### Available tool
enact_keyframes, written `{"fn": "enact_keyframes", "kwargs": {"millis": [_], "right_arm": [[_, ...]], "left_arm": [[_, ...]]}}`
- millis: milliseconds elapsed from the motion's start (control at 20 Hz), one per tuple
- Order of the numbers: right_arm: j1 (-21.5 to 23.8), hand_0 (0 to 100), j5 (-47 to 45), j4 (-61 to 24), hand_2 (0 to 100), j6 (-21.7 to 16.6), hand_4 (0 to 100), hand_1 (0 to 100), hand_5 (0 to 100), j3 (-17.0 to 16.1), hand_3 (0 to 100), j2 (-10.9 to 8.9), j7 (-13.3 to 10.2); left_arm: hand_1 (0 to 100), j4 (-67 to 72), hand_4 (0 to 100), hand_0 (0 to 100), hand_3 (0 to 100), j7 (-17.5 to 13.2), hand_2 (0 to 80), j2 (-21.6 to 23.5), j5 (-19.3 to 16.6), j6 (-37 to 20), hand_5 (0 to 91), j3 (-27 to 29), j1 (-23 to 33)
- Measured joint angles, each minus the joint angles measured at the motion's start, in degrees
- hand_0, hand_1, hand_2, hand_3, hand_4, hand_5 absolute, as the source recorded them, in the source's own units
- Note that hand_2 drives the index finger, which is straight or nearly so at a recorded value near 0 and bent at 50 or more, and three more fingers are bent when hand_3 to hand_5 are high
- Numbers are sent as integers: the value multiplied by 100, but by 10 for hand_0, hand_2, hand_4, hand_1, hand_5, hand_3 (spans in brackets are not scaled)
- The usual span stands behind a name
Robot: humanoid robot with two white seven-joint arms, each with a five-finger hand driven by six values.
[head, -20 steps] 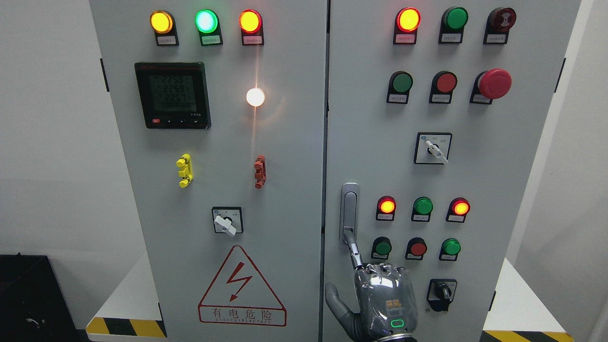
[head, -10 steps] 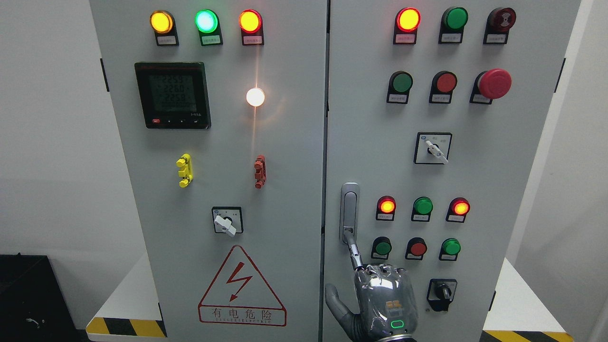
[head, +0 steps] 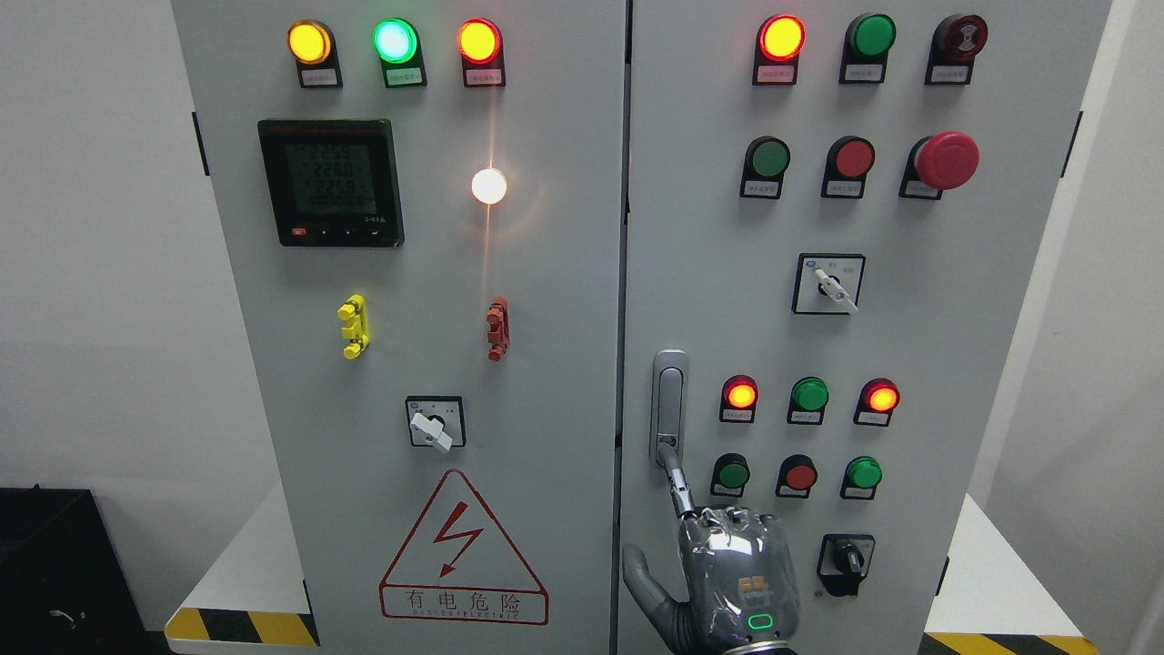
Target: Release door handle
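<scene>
- Door handle (head: 669, 405): upright on cabinet's right door, just left of lit red lamp (head: 740, 395).
- Right hand (head: 727, 578): below handle, index fingertip touching its lower end, other fingers curled, holding nothing.
- Wrist cut off by bottom edge.

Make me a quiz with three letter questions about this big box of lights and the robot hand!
1. Where is the door handle?
A. on the right door, by the middle seam
B. on the left door
C. on the floor

2. What colour is the big mushroom button?
A. green
B. red
C. yellow

3. What is the robot hand doing?
A. one finger touches the handle's bottom end
B. turning a switch
C. hanging far away

Answers: A, the handle sits just right of the seam; B, its cap is red; A, the pointing finger meets the handle's lower end.
</scene>
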Motion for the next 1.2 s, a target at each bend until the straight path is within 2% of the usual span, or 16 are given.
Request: {"fn": "enact_keyframes", "kwargs": {"millis": [1202], "right_arm": [[48, 435, 0, -19, 121, 0, 987, 287, 1000, -1, 1000, 1, 28]], "left_arm": [[556, 2, 0, 120, 0, 0, 0, -1, 0, 0, 0, 0, 0]]}}
